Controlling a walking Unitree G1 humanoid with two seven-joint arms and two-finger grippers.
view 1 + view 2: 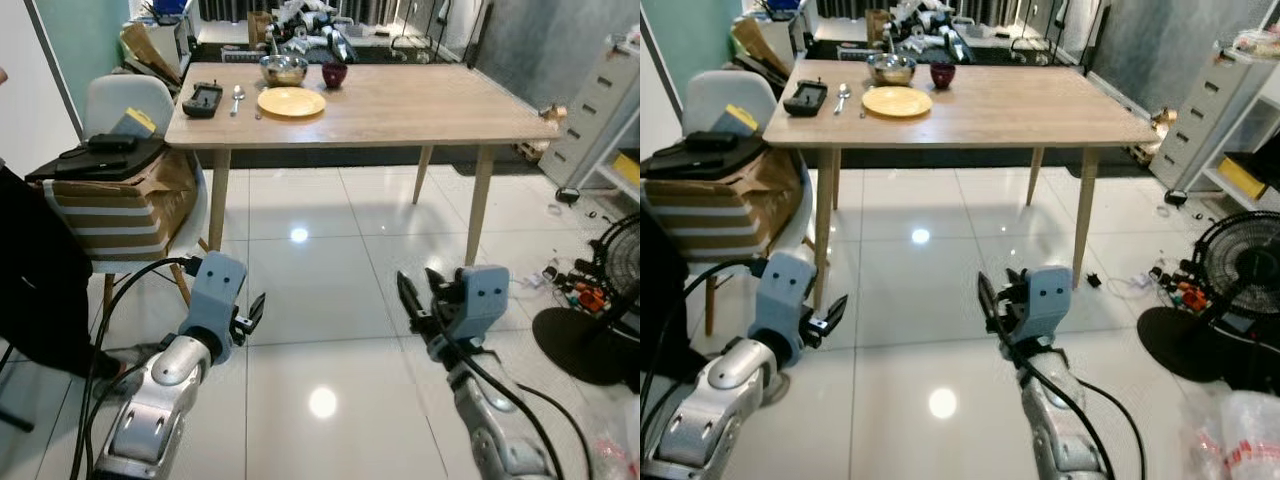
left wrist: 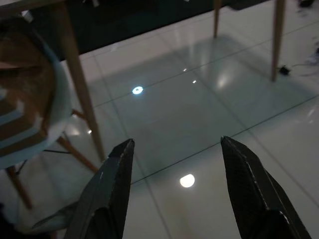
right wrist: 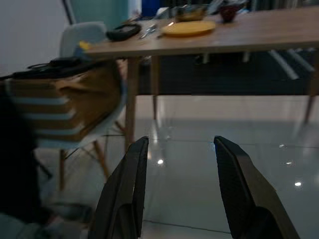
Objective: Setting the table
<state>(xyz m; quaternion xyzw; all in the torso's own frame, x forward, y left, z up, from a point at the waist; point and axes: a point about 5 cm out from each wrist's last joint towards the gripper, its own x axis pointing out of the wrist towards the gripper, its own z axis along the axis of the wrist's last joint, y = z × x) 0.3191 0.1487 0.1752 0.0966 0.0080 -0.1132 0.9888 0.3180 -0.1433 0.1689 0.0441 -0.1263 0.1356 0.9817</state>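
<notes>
Both end effectors — left, right — are hovering low over the tiled floor, fingers spread, holding nothing. Farther off, the table is carrying a yellow plate, a steel bowl and a dark cup — contents indiscernible.

Plate on table; spoon left of it, bowl behind.

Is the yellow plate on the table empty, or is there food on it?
Empty. The yellow plate lies flat on the table and its whole surface looks bare yellow, with nothing on it.
</notes>
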